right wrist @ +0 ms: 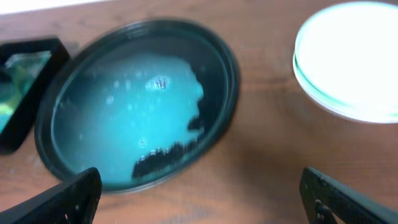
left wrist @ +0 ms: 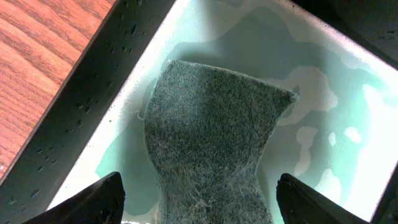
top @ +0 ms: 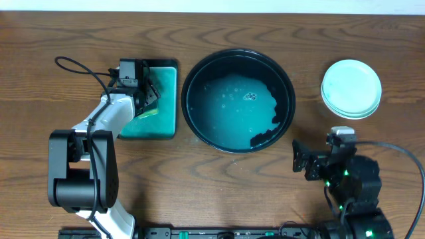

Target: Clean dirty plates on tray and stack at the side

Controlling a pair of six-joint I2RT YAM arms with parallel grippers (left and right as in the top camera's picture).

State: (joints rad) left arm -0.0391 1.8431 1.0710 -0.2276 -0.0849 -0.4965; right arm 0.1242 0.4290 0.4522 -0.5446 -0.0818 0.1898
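Left claw [left wrist: 199, 199] spread wide over sponge [left wrist: 208, 143] in teal tray [top: 167, 99]; right claw [right wrist: 199, 196] wide too, empty, above table [top: 219, 192]. Plates [top: 351, 88] stacked on table right of black tray [top: 186, 99], apart from it, teal water pooled inside.

The overhead view is evenly lit and sharp, with soft shadows. The right wrist view is blurred throughout; the stacked plates [right wrist: 348, 62] overexpose to white. The left wrist view is sharp, with glare on the wet teal tray [left wrist: 348, 81].
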